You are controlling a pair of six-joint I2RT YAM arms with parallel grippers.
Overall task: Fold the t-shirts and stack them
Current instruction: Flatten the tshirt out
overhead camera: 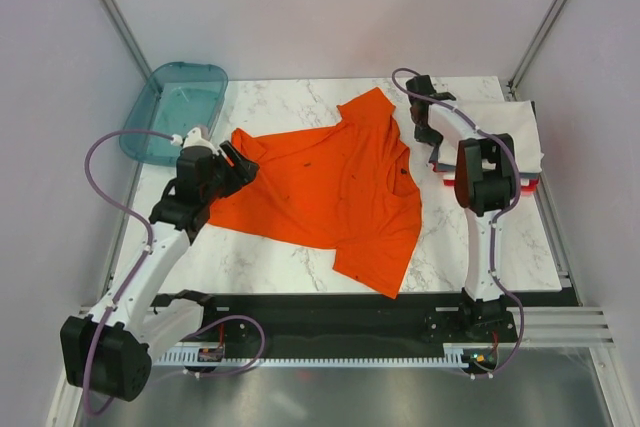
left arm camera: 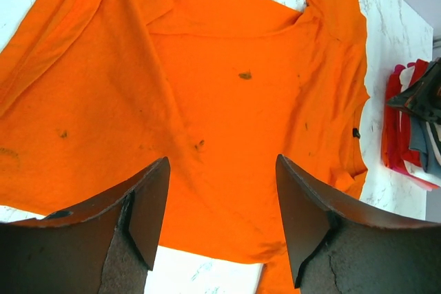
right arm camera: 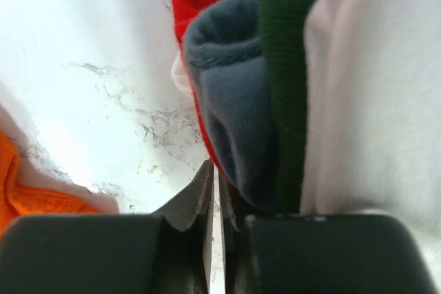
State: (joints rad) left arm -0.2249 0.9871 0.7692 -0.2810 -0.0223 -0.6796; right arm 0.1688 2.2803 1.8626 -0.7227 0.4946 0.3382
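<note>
Left claw (overhead camera: pixel 238 163) first: its two fingers are spread wide, and nothing is between them. It hangs by the left edge of the orange t-shirt (overhead camera: pixel 330 187). From where I stand I can tell that it does not touch the cloth. The orange t-shirt lies open and flat in the middle of the white marble worktop (overhead camera: pixel 260 257). It is a bit crooked and wrinkly. One sleeve points to the far side and the neck hole faces right. It has a few small dark spots (left arm camera: pixel 244 75) on it. The right claw (right arm camera: pixel 215 177) has its fingers pressed nearly together, with only a thin crack of light between them. Nothing is pinched in there. It sits low, right beside the left side of the stack of folded t-shirts (overhead camera: pixel 510 132). The stack rests at the right side of the worktop, near the orange t-shirt but apart from it. On top the stack is white, and from the side I see red, grey-blue, green and white edges. A teal tray (overhead camera: pixel 150 137) sits at the far left corner, well away from the stack.
</note>
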